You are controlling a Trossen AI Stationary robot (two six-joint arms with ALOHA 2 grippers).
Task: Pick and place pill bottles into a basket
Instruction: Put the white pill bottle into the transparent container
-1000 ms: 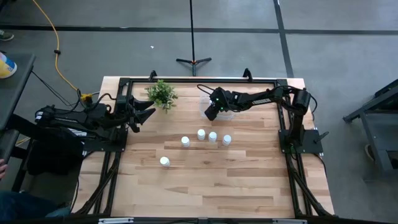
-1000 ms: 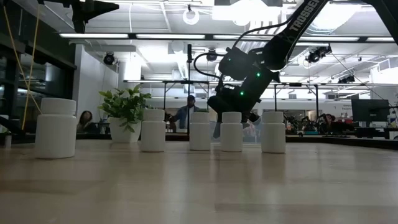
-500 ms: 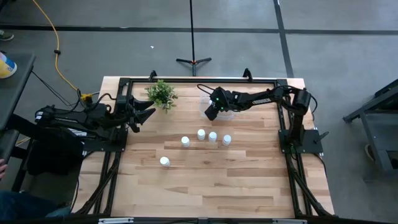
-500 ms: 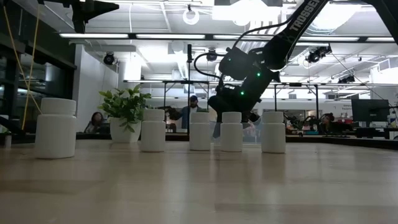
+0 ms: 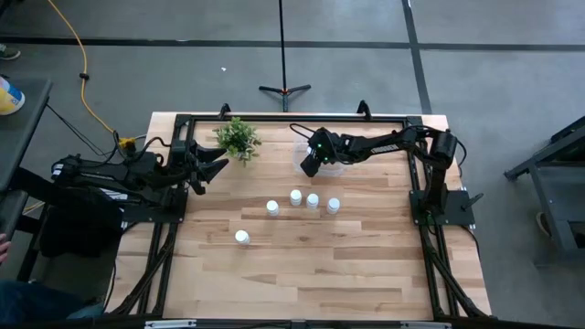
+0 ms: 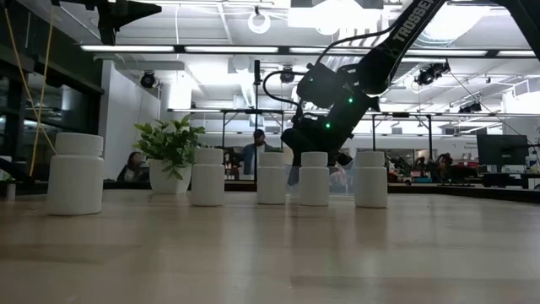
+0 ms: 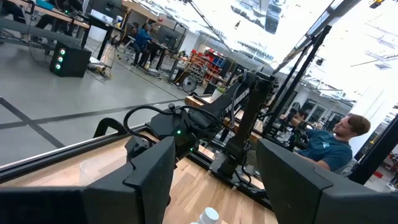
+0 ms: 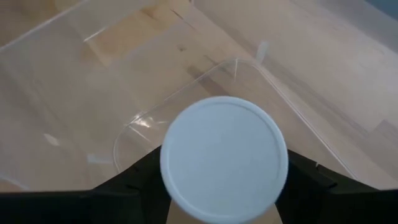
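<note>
Several small white pill bottles stand upright on the wooden table in a loose row (image 5: 313, 200), with one apart nearer the front (image 5: 241, 237). The clear basket (image 5: 334, 167) sits at the far middle of the table. My right gripper (image 5: 315, 163) slants down over it. Its open fingers stand on either side of one more pill bottle, seen by its round white cap (image 8: 224, 158) over the basket's corner (image 8: 273, 93). My left gripper (image 5: 208, 167) waits open and level at the table's left edge, near the plant. My right gripper's fingers (image 8: 134, 180) flank the pill bottle from above, slanting in from the table's right. The wide cap (image 8: 186, 186) hides the bottle's sides, so I cannot tell whether the fingers touch it.
A small green potted plant (image 5: 238, 137) stands at the far left, close to my left gripper. The table's near half is bare wood (image 5: 302, 274). A black frame rail (image 5: 292, 117) runs along the far edge. People sit in the room beyond (image 7: 336, 140).
</note>
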